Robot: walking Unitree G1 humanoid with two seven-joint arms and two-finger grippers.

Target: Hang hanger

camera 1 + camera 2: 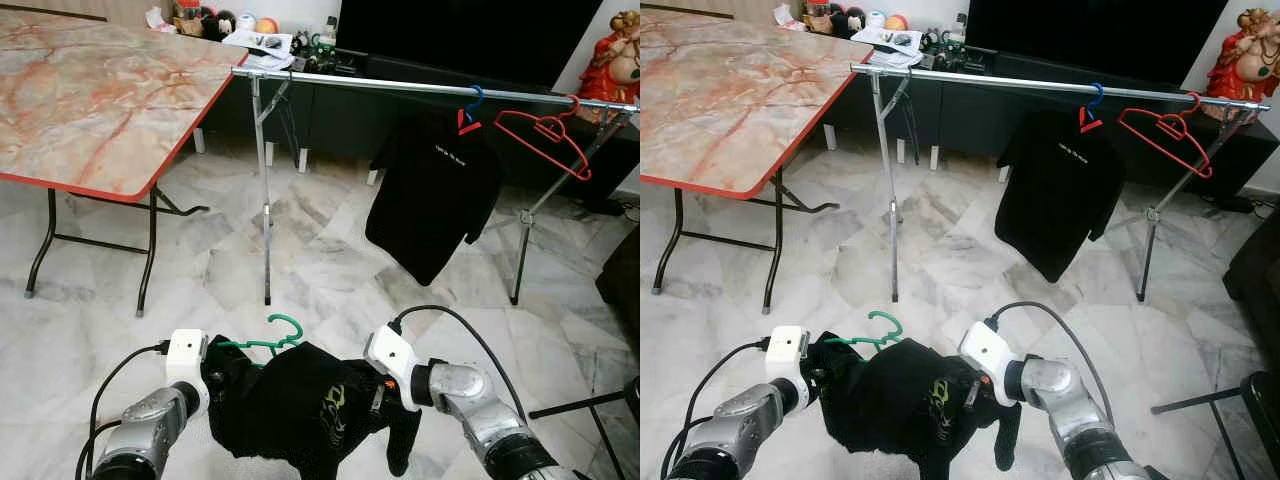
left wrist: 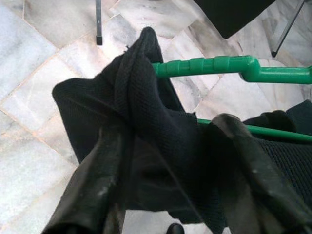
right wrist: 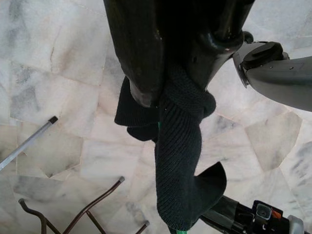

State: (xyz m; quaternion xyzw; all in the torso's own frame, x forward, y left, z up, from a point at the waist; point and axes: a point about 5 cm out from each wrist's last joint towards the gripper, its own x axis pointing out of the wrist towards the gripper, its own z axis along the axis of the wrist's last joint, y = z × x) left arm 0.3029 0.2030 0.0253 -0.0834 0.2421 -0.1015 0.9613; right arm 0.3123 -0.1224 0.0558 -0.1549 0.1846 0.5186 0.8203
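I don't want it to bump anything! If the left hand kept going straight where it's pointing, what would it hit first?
Probably the bare marble floor, just short of the rack's leg. The left hand already grips the black shirt on the green hanger.

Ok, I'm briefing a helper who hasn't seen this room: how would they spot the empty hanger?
Find the long metal clothes rail in front of the dark TV cabinet. Near its right end, just right of the hanging black T-shirt, is the red hanger. It alone is bare; the green hanger carries a shirt.
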